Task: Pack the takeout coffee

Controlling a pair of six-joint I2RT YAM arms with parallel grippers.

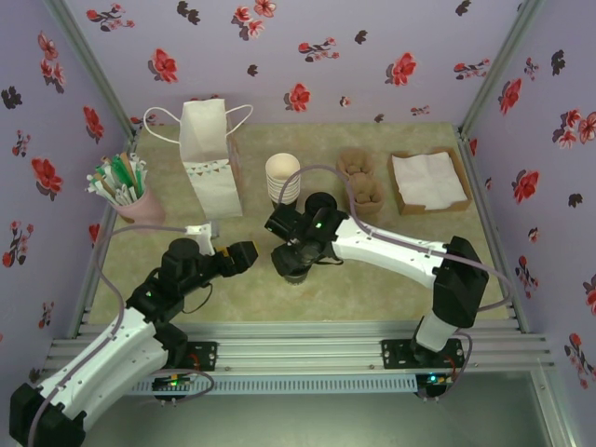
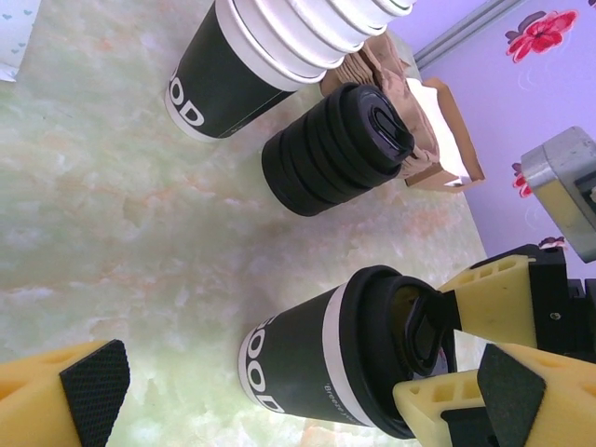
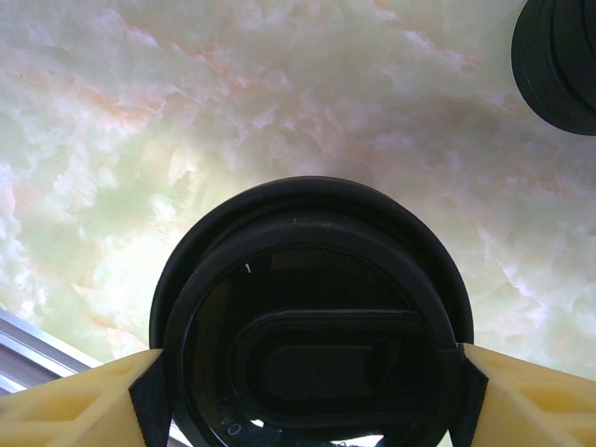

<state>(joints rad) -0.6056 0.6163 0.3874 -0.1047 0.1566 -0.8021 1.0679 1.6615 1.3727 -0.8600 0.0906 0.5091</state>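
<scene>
The takeout coffee [image 1: 296, 265], a dark paper cup with a white band and a black lid, stands on the marble tabletop near the middle. My right gripper [image 1: 291, 248] reaches over it from the right. From the right wrist the black lid [image 3: 312, 317] sits between the yellow fingers [image 3: 84, 400], and my right gripper [image 3: 307, 396] is shut on its rim. My left gripper [image 1: 244, 253] hovers just left of the cup, open and empty. Seen from the left wrist, the cup [image 2: 307, 358] stands ahead of my open left gripper [image 2: 298, 410], with a right finger [image 2: 489, 298] on its lid.
A white paper bag [image 1: 210, 158] stands at the back left, beside a pink holder of stirrers [image 1: 126, 191]. Behind the coffee are a stack of lidless cups [image 1: 282, 177] and a stack of black lids [image 1: 320, 205]. Brown carriers [image 1: 361, 182] and a napkin box [image 1: 428, 182] lie at the back right.
</scene>
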